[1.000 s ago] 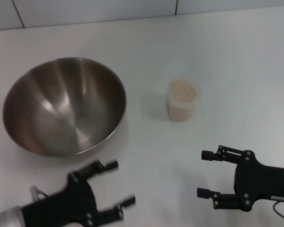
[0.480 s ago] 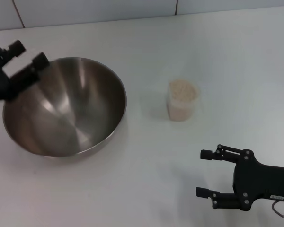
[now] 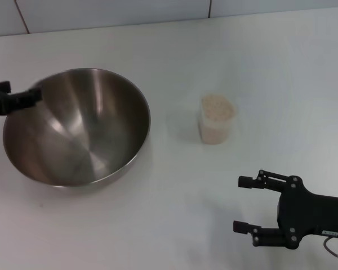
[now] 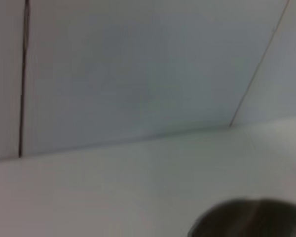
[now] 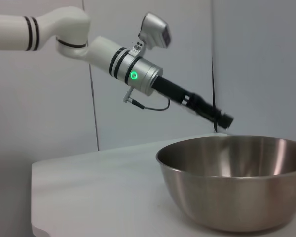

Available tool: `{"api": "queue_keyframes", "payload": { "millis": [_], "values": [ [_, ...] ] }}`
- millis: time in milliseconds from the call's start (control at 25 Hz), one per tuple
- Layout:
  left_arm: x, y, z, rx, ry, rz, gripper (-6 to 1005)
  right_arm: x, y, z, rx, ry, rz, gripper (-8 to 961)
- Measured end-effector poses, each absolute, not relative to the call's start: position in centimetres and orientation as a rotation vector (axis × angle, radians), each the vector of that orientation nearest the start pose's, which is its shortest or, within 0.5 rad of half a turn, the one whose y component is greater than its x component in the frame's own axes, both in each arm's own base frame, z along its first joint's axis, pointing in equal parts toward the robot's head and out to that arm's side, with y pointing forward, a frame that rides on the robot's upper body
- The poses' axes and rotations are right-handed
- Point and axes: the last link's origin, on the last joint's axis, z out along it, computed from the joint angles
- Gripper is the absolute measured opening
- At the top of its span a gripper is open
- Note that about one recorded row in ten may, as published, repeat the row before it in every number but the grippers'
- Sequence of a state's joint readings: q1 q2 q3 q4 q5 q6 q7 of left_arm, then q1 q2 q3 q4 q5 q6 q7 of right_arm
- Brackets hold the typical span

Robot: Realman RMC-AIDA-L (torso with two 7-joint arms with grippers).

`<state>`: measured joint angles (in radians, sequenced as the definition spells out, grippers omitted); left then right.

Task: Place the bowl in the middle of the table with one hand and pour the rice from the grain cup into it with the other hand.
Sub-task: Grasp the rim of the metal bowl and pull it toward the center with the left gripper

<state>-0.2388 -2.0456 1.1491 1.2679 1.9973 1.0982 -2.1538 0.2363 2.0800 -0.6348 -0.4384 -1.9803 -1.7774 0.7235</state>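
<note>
Rice [image 3: 217,107] filled the grain cup [image 3: 217,120] nearly to its brim, a pale beige heap in clear plastic. The cup stood upright on the white worktop [image 3: 259,73], well apart from the bowl [image 3: 76,127] and on its right side. Nothing lay inside the bowl; its brushed steel inner wall showed only soft reflections, and it sat level on the worktop, left of the middle.

At the bowl's far left rim hovered the left gripper [image 3: 14,97], its dark fingers close to the metal edge; I could not tell whether they were spread or pressed together, nor whether they touched the rim. The right wrist view showed that arm reaching down at a slant toward the rim from behind the bowl [image 5: 237,177]. The right gripper [image 3: 241,205] hung near the front edge, nearer to me than the cup and right of the bowl, fingers spread apart with nothing between them.

Compared with half a second before, the left gripper had moved lower in the head view and drawn in along the bowl's left rim, showing less of itself. Bowl, cup and right gripper had kept their places.
</note>
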Motion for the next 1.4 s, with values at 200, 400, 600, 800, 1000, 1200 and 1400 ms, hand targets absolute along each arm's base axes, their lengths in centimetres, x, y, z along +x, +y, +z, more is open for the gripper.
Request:
{"api": "queue_keyframes", "payload": {
  "millis": [200, 400, 600, 800, 1000, 1200, 1400],
  "values": [
    [-27.2, 35.2, 5.0, -2.297, -1.01, -0.22, 797, 32.2, 20.0, -2.4, -2.679, 0.283, 0.884, 797],
    [-27.6, 35.4, 4.5, -2.303, -1.026, -0.178, 793, 32.2, 20.1, -2.4, -2.677, 0.283, 0.885, 797],
    [-27.7, 35.3, 4.2, -2.318, -1.034, -0.167, 790, 32.2, 20.1, -2.4, -2.676, 0.284, 0.884, 797],
    [-27.7, 35.4, 3.9, -2.33, -1.032, -0.154, 706, 32.2, 20.1, -2.4, -2.677, 0.284, 0.883, 797],
    [-27.4, 35.6, 3.7, -2.343, -1.029, -0.144, 535, 32.2, 20.1, -2.4, -2.68, 0.282, 0.883, 797],
    [-27.1, 35.7, 3.5, -2.367, -1.026, -0.141, 413, 32.2, 20.1, -2.4, -2.683, 0.276, 0.879, 797],
    [-26.6, 36.0, 3.2, -2.392, -1.024, -0.142, 195, 32.1, 20.2, -2.3, -2.687, 0.273, 0.876, 798]
  ]
}}
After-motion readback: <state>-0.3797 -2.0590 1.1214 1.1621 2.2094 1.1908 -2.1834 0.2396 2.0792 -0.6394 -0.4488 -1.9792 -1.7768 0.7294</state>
